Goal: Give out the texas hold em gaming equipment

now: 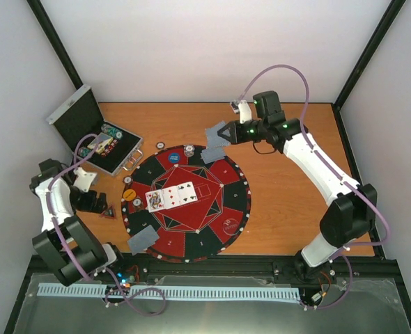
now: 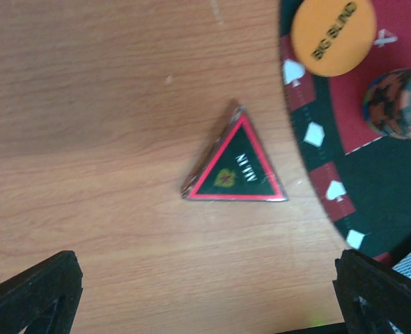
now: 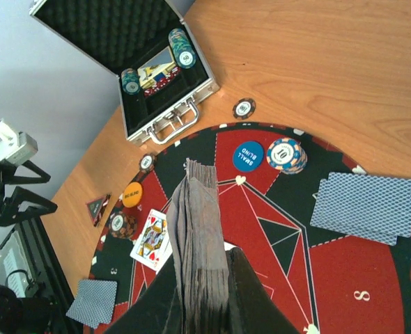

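Mat sits mid-table, with the case open at far left. Your right gripper is clamped on the deck near the mat's far edge. Face-up cards lie mid-mat. Your left gripper hangs spread wide over the marker, just off the mat.

The right claw grips grey-backed cards above the far edge of the round mat.

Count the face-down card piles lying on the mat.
2. One pile at the mat's far edge; another overhanging its near-left edge. The deck in the right fingers isn't counted; none looks hidden.
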`<state>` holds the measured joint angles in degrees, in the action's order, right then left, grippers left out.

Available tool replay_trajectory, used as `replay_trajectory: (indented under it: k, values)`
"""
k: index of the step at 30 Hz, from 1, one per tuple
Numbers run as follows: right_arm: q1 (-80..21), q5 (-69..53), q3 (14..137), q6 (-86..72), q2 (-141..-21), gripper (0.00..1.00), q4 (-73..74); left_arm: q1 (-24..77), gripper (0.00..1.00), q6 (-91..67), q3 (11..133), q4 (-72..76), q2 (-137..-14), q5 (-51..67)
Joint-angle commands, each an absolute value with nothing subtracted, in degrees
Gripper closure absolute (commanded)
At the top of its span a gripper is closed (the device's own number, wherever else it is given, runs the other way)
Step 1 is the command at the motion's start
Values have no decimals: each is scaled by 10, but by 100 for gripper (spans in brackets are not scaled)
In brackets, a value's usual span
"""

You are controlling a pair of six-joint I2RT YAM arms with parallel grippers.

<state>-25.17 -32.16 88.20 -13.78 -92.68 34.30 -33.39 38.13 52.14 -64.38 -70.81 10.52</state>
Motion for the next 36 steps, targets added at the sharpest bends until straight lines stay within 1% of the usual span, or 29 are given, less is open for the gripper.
replay_trajectory:
  k: [1,11,13,16,19,22,25,28,33,36]
  values:
    - [-231,-360,830,-115,-886,97,270,-371,0,454,521,-640,-714,130]
    - [-186,-430,743,-101,-844,97,176,-370,0,646,440,-606,-593,239]
    - [-185,-439,735,-97,-843,97,174,-370,0,692,424,-618,-580,230]
    - [-185,-450,724,-89,-843,97,172,-369,0,731,387,-597,-553,199]
    - [-184,-453,717,-84,-843,97,171,-369,0,764,339,-531,-521,181]
    - [-182,-458,718,-81,-844,97,175,-361,0,790,314,-482,-504,200]
    - [-181,-456,719,-77,-844,97,178,-340,0,835,305,-518,-512,212]
    - [-180,-452,722,-74,-850,97,183,-338,0,839,298,-501,-533,202]
    - [-180,-451,726,-69,-849,97,189,-343,0,828,370,-519,-630,281]
    - [-180,-446,727,-58,-847,97,196,-342,0,831,365,-488,-648,249]
